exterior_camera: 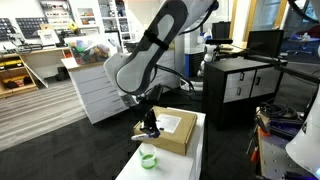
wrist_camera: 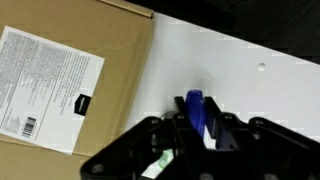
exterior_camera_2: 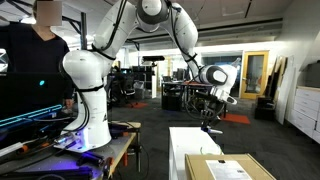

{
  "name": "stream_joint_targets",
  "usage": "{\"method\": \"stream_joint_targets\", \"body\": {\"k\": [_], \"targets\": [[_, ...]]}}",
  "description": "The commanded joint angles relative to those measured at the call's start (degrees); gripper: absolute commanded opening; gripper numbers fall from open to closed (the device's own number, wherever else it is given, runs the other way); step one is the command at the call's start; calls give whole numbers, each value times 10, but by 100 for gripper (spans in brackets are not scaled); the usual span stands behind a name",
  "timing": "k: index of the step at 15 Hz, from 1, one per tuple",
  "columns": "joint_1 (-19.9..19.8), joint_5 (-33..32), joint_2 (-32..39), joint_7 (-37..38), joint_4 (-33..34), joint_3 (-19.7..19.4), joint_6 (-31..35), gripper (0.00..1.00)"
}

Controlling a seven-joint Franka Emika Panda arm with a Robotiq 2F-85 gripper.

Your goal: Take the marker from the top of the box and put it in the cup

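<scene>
My gripper [wrist_camera: 197, 118] is shut on the marker [wrist_camera: 195, 108], a dark blue stick that stands up between the fingers in the wrist view. It hovers over the white table, just off the edge of the tan cardboard box [wrist_camera: 75, 75] with its white label. In an exterior view the gripper [exterior_camera: 150, 128] hangs above the near end of the box [exterior_camera: 172, 131], with the light-green cup [exterior_camera: 148, 158] on the table below and in front of it. In the wrist view a bit of green shows under the gripper [wrist_camera: 155, 163]. In an exterior view the gripper [exterior_camera_2: 208, 124] is above the box [exterior_camera_2: 228, 168].
The white table [exterior_camera: 190, 160] carries the box and cup. A black cabinet [exterior_camera: 240, 85] with white drawer fronts stands behind it, and a white drawer unit [exterior_camera: 95, 95] beside the arm. A person [exterior_camera_2: 35, 50] stands by my own base [exterior_camera_2: 89, 130].
</scene>
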Motion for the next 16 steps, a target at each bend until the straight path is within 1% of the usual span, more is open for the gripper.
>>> {"method": "stream_joint_targets", "body": {"k": [1,4,6,11,16], "targets": [[30,-12,6,24,68,1,-119,7],[42,-15,19,15,119,3,-199,7],[45,-16,29,11,141,4,-235,7],[42,-15,70,-3,184,3,-291,7],[42,-17,120,-12,228,2,-328,7]]}}
